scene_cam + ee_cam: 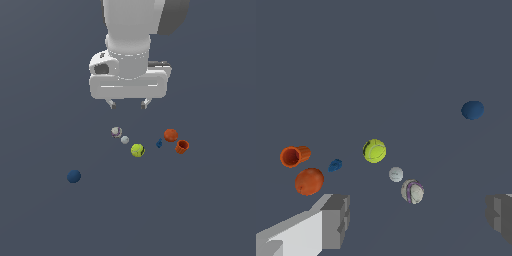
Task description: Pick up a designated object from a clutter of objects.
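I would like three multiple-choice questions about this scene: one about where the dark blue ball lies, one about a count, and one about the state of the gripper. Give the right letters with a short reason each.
1. Where does the dark navy-blue ball lie?
A. Apart from the other things, toward the exterior view's left
B. Inside the orange-red cup
C. Touching the yellow-green tennis ball

2. How many small whitish-grey balls are there?
A. None
B. Two
C. Five

3. What is the state of the grey-fingered gripper?
A. Shut on the tennis ball
B. Open and empty, above the things
C. Shut on the cup

Answers:
1 A: it sits alone, well away from the yellow-green tennis ball and the orange-red cup.
2 B: one patterned whitish ball and one plain, smaller ball lie close together.
3 B: the wrist view shows the fingers far apart with nothing between them.
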Action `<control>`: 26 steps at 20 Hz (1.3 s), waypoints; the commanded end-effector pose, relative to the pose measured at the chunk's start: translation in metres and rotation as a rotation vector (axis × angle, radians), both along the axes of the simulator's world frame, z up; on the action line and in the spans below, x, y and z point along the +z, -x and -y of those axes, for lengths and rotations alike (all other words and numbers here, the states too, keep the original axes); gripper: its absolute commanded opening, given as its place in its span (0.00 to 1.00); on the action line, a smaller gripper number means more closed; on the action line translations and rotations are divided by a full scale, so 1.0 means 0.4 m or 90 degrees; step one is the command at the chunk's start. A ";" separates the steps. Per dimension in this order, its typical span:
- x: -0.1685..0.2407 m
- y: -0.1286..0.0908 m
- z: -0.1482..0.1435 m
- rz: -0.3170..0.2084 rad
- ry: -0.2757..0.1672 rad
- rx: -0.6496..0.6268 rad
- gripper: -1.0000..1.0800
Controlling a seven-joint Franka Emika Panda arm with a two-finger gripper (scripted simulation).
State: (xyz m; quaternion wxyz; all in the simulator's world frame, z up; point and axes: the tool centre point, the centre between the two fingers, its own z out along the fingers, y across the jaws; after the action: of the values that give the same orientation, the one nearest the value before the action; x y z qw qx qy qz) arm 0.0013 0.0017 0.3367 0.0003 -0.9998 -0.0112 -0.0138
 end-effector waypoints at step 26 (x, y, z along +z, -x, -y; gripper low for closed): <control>-0.036 -0.067 0.051 0.004 -0.013 0.034 0.96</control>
State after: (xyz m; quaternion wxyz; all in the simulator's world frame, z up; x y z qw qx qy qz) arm 0.0231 -0.0132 0.3275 0.0106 -0.9992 -0.0353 -0.0177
